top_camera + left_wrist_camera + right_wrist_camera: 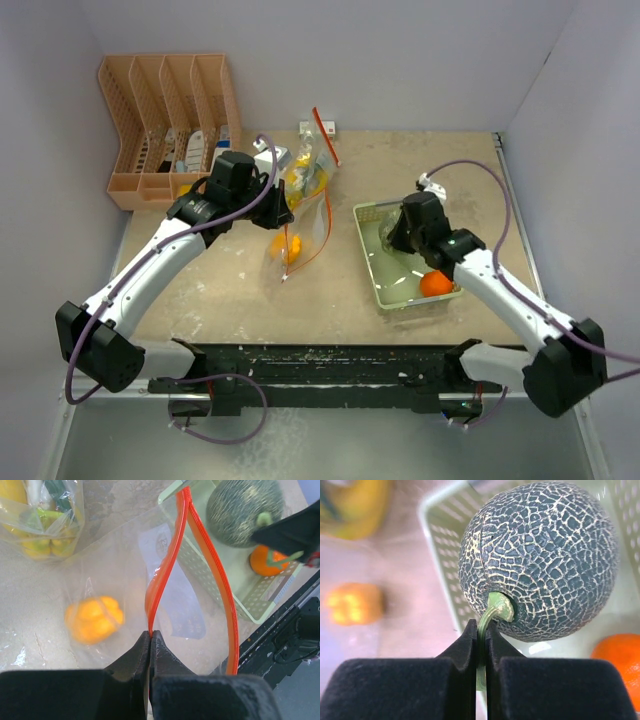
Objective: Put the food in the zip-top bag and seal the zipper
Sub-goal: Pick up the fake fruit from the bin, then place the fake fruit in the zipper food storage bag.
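Basket (375, 285), pale green: contained melon (545, 555) and small orange fruit (434, 284). Right gripper (482, 630): over basket, fingers pressed together on melon's stem (492, 611). Zip-top bag (310, 215): lay left of basket, mouth parted, bell pepper (94, 618) inside. Left gripper (151, 632): left of basket, pinched zipper (167, 565). Banana bunch (305, 180): lay left of basket, past pepper.

Bright even light; wrist-view backgrounds softly blurred.
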